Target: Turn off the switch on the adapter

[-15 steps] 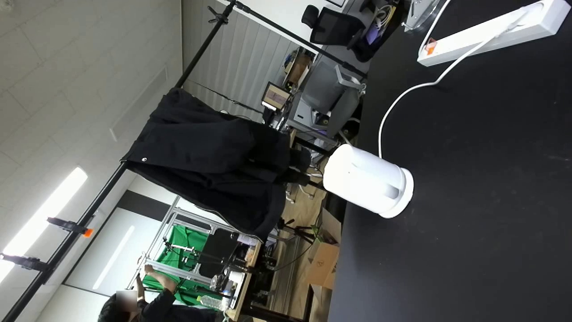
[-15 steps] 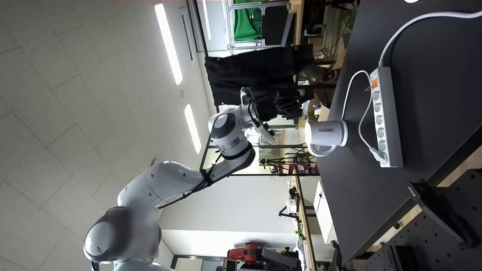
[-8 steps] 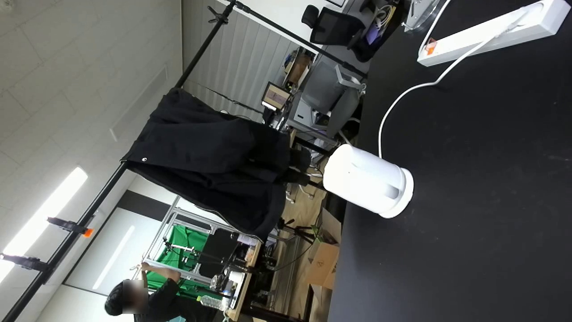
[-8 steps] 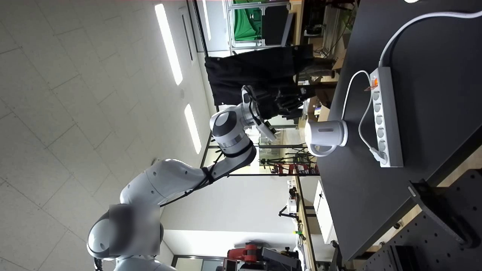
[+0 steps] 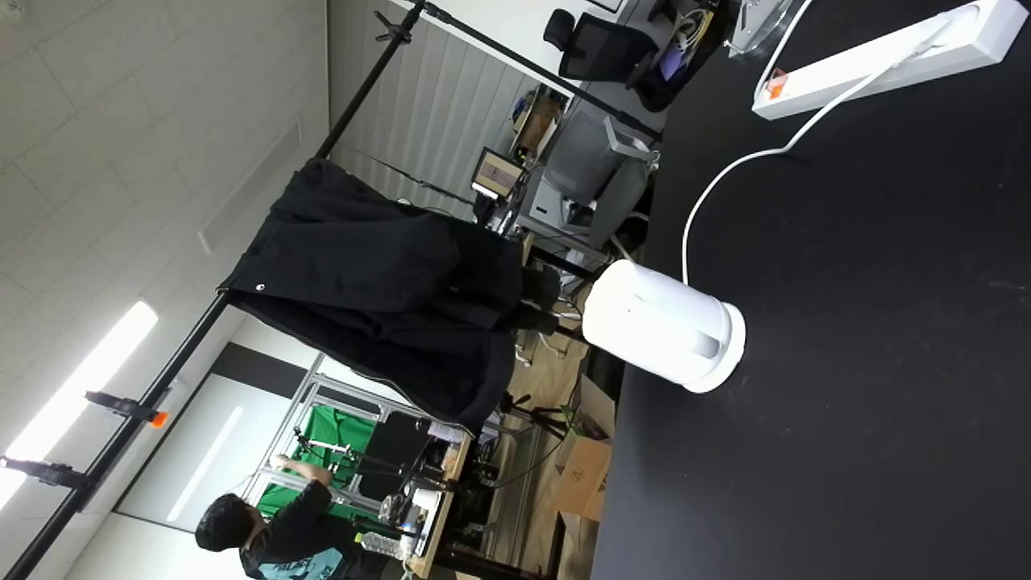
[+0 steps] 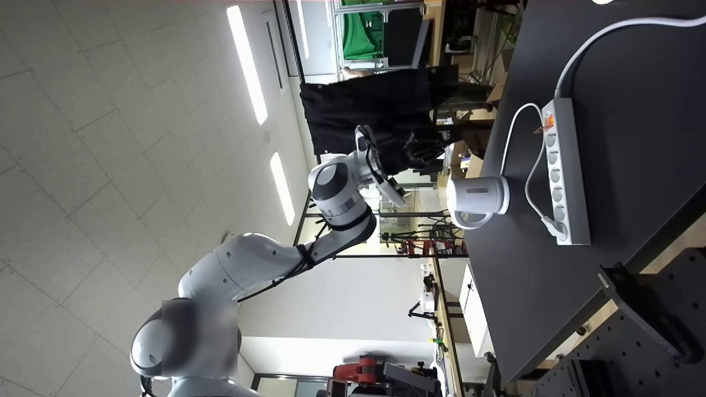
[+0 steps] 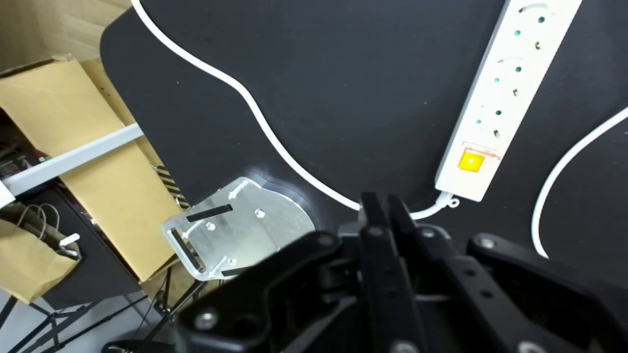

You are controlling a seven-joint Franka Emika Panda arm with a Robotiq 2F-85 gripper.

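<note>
The adapter is a long white power strip, lying on the black table in both exterior views (image 5: 854, 71) (image 6: 572, 176) and the wrist view (image 7: 505, 98). Its switch is orange in both exterior views (image 5: 776, 85) (image 6: 549, 121), yellow-orange in the wrist view (image 7: 471, 161), near the end where the strip's cord (image 7: 274, 139) leaves. My gripper (image 6: 445, 140) is high above the table in an exterior view, dark against dark cloth. In the wrist view its fingertips (image 7: 384, 198) are nearly together, nothing visible between them, left of and below the switch end, hiding part of the cord.
A white kettle (image 5: 652, 322) (image 6: 477, 196) stands on the table; its cord (image 5: 729, 169) runs to a plug (image 6: 554, 227) in the strip's far socket. A metal plate (image 7: 255, 215) sits near the table edge. Cardboard boxes (image 7: 108, 181) stand beyond that edge.
The arm and gripper have shifted very slightly in an exterior view, mostly in the first half second. The person in the background has moved. The adapter and kettle stay put.
</note>
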